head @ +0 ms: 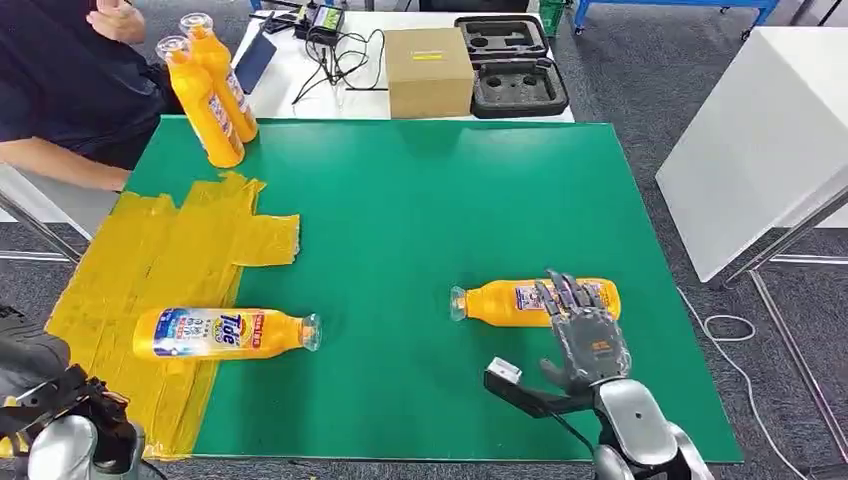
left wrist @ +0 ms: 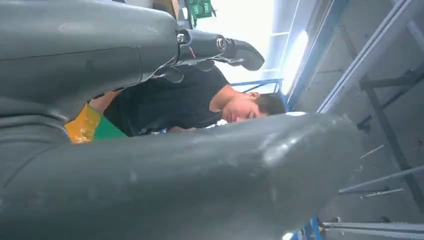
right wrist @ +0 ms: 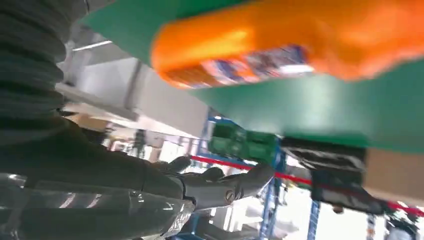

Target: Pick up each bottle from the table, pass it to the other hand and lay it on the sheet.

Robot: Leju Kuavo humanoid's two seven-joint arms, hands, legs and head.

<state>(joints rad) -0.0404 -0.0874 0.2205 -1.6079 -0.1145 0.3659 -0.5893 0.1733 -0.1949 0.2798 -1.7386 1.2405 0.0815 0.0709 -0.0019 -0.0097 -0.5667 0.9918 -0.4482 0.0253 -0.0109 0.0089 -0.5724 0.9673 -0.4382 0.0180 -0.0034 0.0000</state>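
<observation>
1. Fingers (head: 565, 293) of right hand (head: 585, 335) spread, grasping nothing, passing over bottle (head: 510, 301) lying on green desk (head: 420, 220).
2. Left hand (head: 60, 420) high; grip unclear.

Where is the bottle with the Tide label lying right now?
In the head view the Tide bottle lies on its side on the yellow sheet, at the near left of the green table, cap pointing right.

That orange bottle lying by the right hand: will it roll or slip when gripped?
The orange plastic bottle lies on its side on the green table, so a nudge may roll it. Its smooth, glossy body looks slippery. The right hand, fingers spread over it, probably needs a firm wrap.
</observation>
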